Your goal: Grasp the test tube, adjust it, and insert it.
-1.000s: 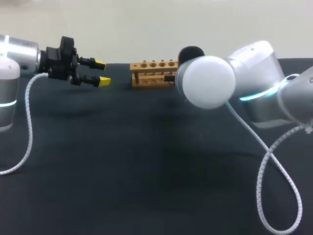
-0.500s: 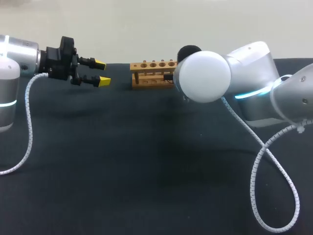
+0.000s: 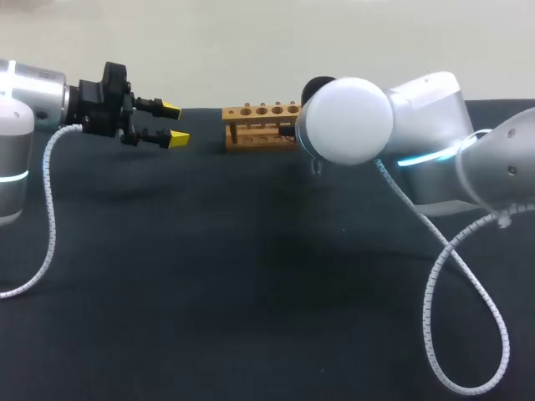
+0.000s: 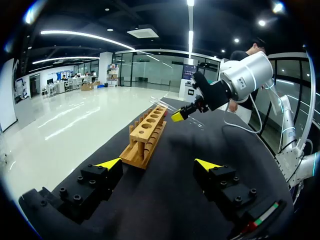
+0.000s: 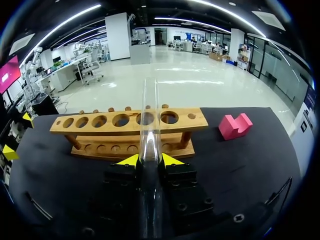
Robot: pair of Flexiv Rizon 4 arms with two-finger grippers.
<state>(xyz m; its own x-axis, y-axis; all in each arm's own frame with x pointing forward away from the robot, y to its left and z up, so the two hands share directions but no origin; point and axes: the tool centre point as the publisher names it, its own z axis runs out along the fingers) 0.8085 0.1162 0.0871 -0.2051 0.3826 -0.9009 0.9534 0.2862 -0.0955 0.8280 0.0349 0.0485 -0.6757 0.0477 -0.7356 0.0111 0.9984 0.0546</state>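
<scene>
The clear glass test tube (image 5: 149,125) is clamped between the yellow tips of the right gripper (image 5: 149,160) and points out ahead of it; its far end lines up with the hole second from the pink-block end of the light wooden rack (image 5: 100,121), but it is not yet in any hole. Over the last second the head view shows the white rounded joint of the right arm (image 3: 347,121) creeping up and leftward, so that it now hides the rack's right end; I take this as the tube being carried in and aligned, with tipping and insertion still to come. The left gripper (image 3: 174,124) has not stirred; it hangs released, left of the rack, above the dark tabletop (image 3: 251,276). A pink notched block (image 5: 235,125) lies beside the rack.
</scene>
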